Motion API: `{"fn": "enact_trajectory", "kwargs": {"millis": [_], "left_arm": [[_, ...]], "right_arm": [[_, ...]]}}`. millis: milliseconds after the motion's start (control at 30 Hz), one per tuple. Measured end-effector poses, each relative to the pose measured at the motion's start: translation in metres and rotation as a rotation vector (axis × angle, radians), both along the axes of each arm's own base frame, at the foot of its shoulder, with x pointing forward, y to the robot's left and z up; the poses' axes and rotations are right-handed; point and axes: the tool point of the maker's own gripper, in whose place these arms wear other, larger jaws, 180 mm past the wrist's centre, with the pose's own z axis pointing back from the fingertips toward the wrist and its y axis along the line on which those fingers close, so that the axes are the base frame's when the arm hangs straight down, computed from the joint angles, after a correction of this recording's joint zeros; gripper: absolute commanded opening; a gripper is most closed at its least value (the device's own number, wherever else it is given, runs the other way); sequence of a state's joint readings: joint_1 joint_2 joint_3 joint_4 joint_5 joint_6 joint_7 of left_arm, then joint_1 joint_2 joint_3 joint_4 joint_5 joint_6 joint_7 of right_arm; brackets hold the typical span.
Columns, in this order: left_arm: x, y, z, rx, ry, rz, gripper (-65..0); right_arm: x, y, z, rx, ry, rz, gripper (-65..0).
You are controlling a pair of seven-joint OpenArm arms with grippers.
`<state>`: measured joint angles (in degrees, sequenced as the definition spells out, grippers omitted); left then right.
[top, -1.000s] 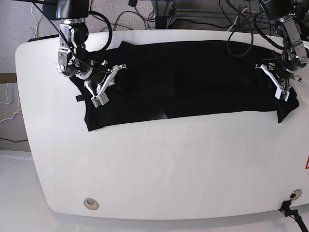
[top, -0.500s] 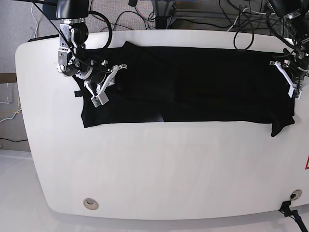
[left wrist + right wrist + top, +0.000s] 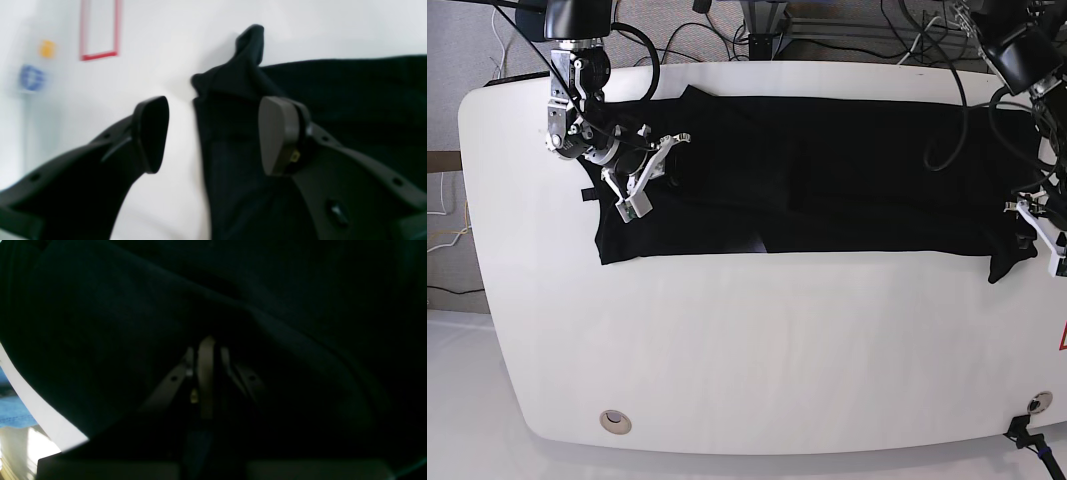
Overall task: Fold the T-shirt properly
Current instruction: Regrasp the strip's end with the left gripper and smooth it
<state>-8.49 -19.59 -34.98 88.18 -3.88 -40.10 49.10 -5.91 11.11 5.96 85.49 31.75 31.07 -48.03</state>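
The black T-shirt [image 3: 827, 170] lies plain side up as a long flat band across the far half of the white table [image 3: 777, 340]. No print shows. My right gripper [image 3: 659, 165] rests on its left end. In the right wrist view its fingers [image 3: 206, 366] are pressed together in dark folds of the shirt [image 3: 100, 323]. My left gripper [image 3: 1039, 228] is at the shirt's right end, near a drooping corner [image 3: 1002, 268]. In the left wrist view it [image 3: 213, 133] is open and straddles the shirt's edge [image 3: 233, 140], with the raised corner [image 3: 250, 43] just beyond.
Cables hang behind the table's far edge [image 3: 757, 40]. Two round grommets sit near the front edge [image 3: 614, 421] [image 3: 1037, 402]. A red mark [image 3: 1062, 340] is at the table's right edge. A red outlined rectangle [image 3: 98, 30] shows in the left wrist view.
The left gripper drew the shirt's right end out flat, then moved toward the front along the right edge and now stands open. The right gripper has stayed in place.
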Motion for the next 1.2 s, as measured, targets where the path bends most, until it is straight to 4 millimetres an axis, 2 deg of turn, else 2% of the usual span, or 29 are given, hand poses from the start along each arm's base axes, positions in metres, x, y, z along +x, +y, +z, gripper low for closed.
{"fn": "enact_trajectory", "kwargs": {"millis": [67,200,367,500,733,900,1067,1200], "left_arm": [[0.017,-0.006,-0.007,-0.042,0.002,-0.014,-26.7],[0.038,-0.009,-0.025,-0.089,0.002,-0.028,-26.5],[0.050,-0.023,-0.058,-0.178,0.042,-0.037,-26.4],[0.062,-0.019,-0.069,-0.232,0.028,-0.007,-26.2],[0.068,-0.010,-0.072,-0.255,0.011,0.054,-26.2],[0.068,0.001,-0.084,-0.224,0.044,0.073,-26.2],[0.062,-0.009,-0.103,-0.251,0.083,0.055,-26.7],[0.063,-0.008,-0.101,-0.247,0.078,0.058,-27.2]], "right_arm": [[0.000,0.000,0.000,0.001,0.000,0.000,-62.5],[0.000,0.000,0.000,0.001,0.000,0.000,-62.5],[-0.001,0.000,0.000,0.001,0.001,0.000,-62.5],[-0.001,0.000,0.000,0.002,-0.001,-0.001,-62.5],[-0.001,0.000,0.000,0.002,-0.001,-0.001,-62.5],[-0.001,0.000,0.000,0.002,-0.001,-0.001,-62.5],[-0.001,0.000,0.000,0.003,-0.002,-0.001,-62.5],[-0.001,0.000,0.000,0.003,-0.001,-0.001,-62.5]]}}
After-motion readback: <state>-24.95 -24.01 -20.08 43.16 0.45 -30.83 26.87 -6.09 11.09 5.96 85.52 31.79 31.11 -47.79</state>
